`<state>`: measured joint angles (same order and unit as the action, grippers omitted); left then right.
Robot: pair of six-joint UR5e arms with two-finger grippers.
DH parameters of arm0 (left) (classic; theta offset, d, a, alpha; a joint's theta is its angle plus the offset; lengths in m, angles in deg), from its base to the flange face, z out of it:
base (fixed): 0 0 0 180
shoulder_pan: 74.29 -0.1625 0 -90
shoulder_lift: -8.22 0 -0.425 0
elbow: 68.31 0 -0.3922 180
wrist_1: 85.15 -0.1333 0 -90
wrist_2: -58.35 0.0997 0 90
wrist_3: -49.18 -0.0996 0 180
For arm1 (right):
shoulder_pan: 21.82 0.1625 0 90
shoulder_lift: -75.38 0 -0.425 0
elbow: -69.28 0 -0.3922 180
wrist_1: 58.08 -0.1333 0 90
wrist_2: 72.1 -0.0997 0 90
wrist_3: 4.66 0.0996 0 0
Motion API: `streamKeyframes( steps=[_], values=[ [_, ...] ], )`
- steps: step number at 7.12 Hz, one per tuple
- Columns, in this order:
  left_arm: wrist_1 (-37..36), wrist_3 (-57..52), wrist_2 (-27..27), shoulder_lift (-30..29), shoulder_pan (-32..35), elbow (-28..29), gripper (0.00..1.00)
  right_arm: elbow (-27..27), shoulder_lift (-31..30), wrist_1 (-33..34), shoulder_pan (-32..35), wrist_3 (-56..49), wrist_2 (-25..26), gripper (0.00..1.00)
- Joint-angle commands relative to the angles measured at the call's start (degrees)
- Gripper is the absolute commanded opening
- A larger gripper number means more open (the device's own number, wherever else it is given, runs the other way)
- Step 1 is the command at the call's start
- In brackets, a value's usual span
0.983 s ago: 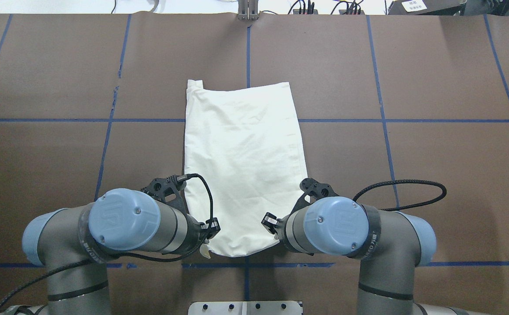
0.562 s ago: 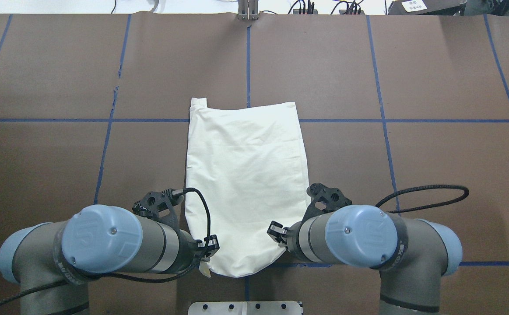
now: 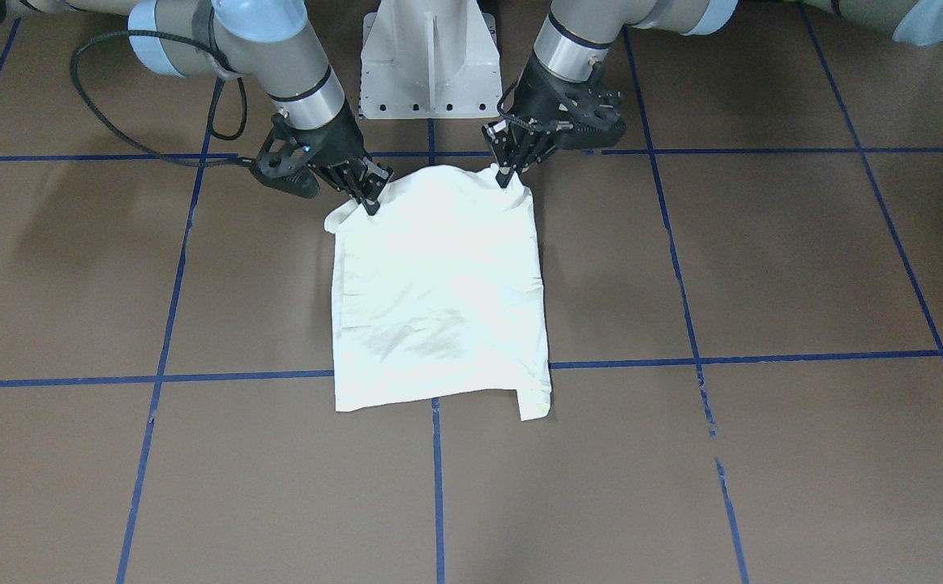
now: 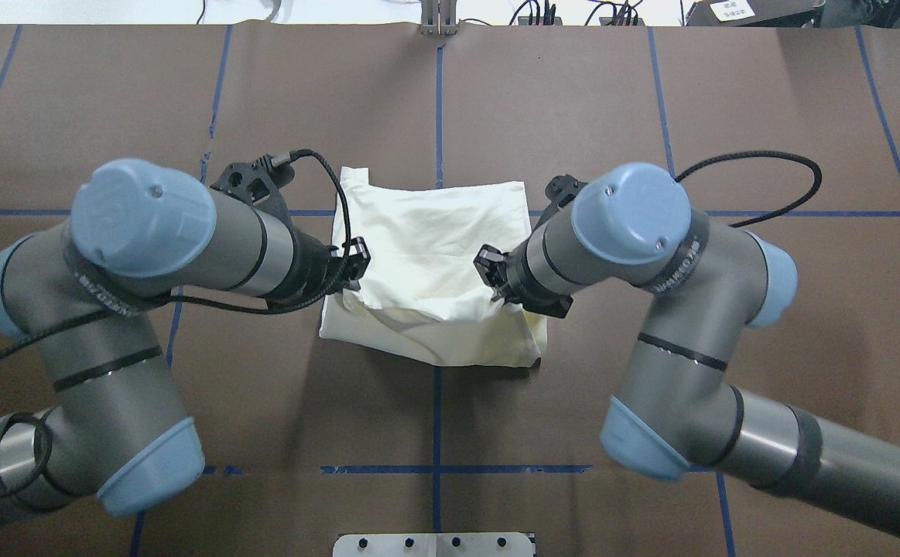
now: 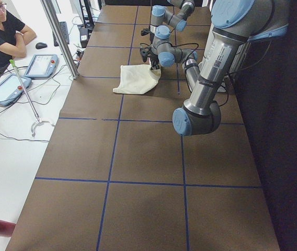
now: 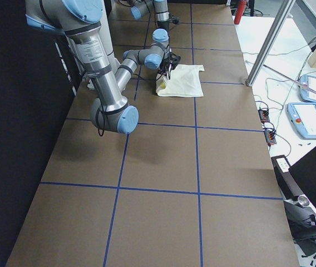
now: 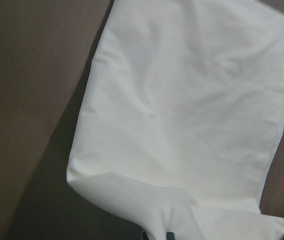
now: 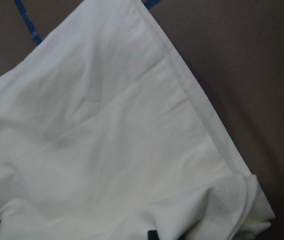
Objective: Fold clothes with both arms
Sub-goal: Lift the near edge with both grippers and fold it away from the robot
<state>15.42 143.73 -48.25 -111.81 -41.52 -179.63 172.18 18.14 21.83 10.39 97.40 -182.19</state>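
Seen from overhead, the left hand (image 4: 347, 272) comes in from 9 o'clock and is clamped on the near left corner of the shirt (image 4: 434, 247). It holds that corner raised off the tabletop (image 4: 651, 116). The shirt sits at the middle of the tabletop with its long axis running from 6 to 12 o'clock, and only plain cream cloth shows, no print. Its near end is doubled upward, so a soft fold rests toward 6 o'clock while the gripped edge hangs above the shirt's middle. The far hem (image 4: 442, 188) lies flat at 12 o'clock from both hands, just across a blue tape line (image 4: 109, 211). The right hand (image 4: 496, 288) comes in from 3 o'clock and pinches the near right corner at about the same height. Neither hand is nearer the hem than the other, and the held edge runs from 9 to 3 o'clock between them. The fold looks about half made; the next move probably means taking both corners evenly toward 12 o'clock to meet the hem, or the edge will skew. The tabletop is matte brown with a taped grid, and the white pedestal base (image 3: 430, 65) is at 6 o'clock. A person (image 5: 2, 31) sits at a white bench past the far edge.
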Motion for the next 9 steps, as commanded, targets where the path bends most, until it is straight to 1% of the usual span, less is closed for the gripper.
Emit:
streamKeyframes(
  steps=[1, 2, 4, 5, 6, 7, 8, 9],
  values=[
    [9.4, -1.4, -1.2, -2.0, 4.0, 11.8, 0.0, -15.0, 6.8, -9.3, 7.0, -0.6, -4.9, 0.0],
    [11.7, -1.5, -1.2, -2.1, 5.2, 14.3, 0.0, -19.0, 8.4, -9.9, 8.1, -0.9, -5.3, 0.0],
    [13.5, -3.1, -1.2, -3.1, 7.0, 17.1, 0.0, -21.7, 9.8, -10.0, 8.7, -0.9, -5.3, 0.0],
    [16.8, -2.8, -1.2, -3.9, 7.0, 20.2, 0.0, -22.4, 10.2, -10.1, 8.7, -1.0, -5.4, 0.0],
    [18.2, -2.7, -1.2, -4.8, 7.0, 22.2, 0.0, -24.9, 12.2, -10.4, 8.9, -1.0, -5.4, 0.0],
    [18.1, -2.7, -1.2, -5.2, 7.4, 22.3, 0.0, -26.9, 13.5, -10.4, 9.2, -1.0, -5.4, 0.0],
    [18.1, -2.7, -1.2, -6.2, 8.2, 23.3, 0.0, -27.4, 13.6, -10.4, 9.6, -1.0, -5.4, 0.0],
    [18.2, -2.8, -1.2, -8.0, 8.7, 26.1, 0.0, -27.6, 14.0, -10.3, 10.5, -0.8, -5.4, 0.0]
  ],
)
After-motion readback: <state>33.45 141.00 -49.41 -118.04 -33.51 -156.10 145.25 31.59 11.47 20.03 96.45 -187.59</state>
